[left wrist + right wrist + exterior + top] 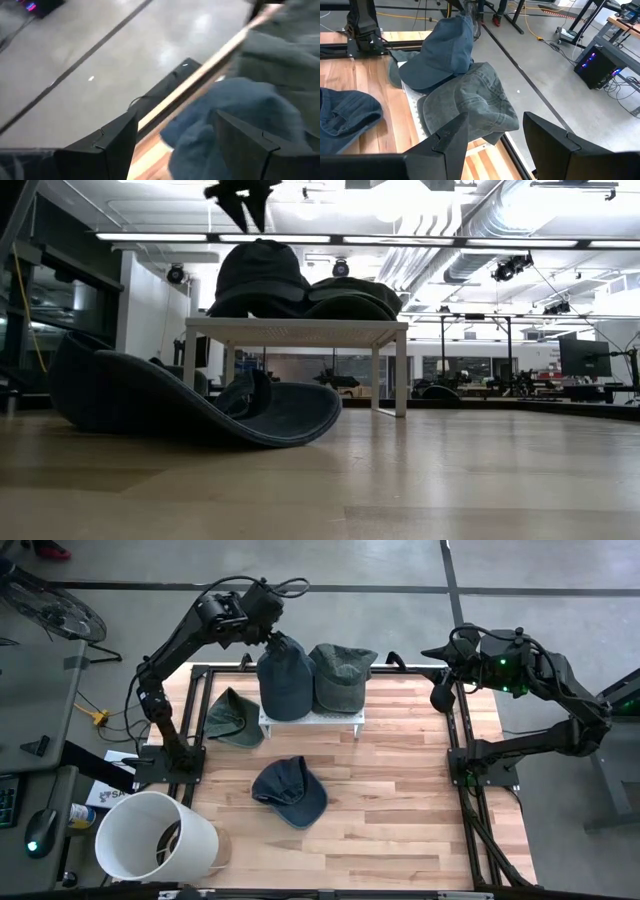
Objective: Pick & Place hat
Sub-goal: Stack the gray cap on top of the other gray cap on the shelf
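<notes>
A blue cap [285,682] rests crown up on a small white stand [312,720] at the table's far middle. A grey-green cap [343,676] lies beside it on the stand, toward the right. My left gripper [283,643] hangs open just above the blue cap's far end. The low view shows it [245,202] clear of the cap [262,272]. In the left wrist view the cap [235,110] lies past the spread fingers. My right gripper [495,150] waits open off the table's far right corner.
A second blue hat [290,790] lies on the wood in the table's middle, and a green hat [233,718] lies left of the stand. A white bucket [155,837] stands at the near left corner. Black frame rails [462,740] run along the table's sides.
</notes>
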`<control>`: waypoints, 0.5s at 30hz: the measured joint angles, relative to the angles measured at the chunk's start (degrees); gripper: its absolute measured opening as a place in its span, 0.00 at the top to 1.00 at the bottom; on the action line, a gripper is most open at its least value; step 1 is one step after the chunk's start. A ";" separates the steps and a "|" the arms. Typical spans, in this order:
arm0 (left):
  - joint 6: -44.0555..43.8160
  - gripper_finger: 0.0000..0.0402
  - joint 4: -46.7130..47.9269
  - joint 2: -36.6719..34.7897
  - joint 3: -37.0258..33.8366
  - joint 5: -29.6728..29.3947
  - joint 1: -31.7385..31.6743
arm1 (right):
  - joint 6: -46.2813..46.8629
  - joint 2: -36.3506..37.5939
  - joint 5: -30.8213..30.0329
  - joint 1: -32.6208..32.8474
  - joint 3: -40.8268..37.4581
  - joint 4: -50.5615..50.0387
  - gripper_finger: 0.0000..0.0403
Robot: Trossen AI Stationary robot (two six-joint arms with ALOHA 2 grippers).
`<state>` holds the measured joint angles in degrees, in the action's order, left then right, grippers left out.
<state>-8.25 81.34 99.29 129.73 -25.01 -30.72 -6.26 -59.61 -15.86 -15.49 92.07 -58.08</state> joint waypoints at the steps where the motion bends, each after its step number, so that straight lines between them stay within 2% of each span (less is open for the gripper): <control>1: -2.00 0.38 0.71 -0.18 0.00 -1.96 -0.02 | 0.00 0.00 -0.02 -0.02 0.00 0.00 0.55; 4: -7.96 0.38 2.12 -0.98 0.02 -6.90 -0.07 | 0.00 0.00 -0.01 -0.01 0.02 0.00 0.55; 8: -14.41 0.38 6.88 -0.92 0.02 -9.49 -0.77 | 0.00 0.00 -0.02 -0.02 0.00 -0.51 0.55; 10: -17.18 0.38 9.00 -0.92 -0.02 -8.84 -2.28 | 0.00 -0.01 -0.04 -0.01 0.01 -1.18 0.55; 15: -20.42 0.39 8.70 -0.85 -0.70 -1.88 -8.53 | -0.04 -0.11 -0.04 -0.01 0.00 -2.90 0.55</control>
<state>-28.67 90.04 98.43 129.03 -26.90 -39.25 -6.31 -59.72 -15.90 -15.50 92.08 -60.99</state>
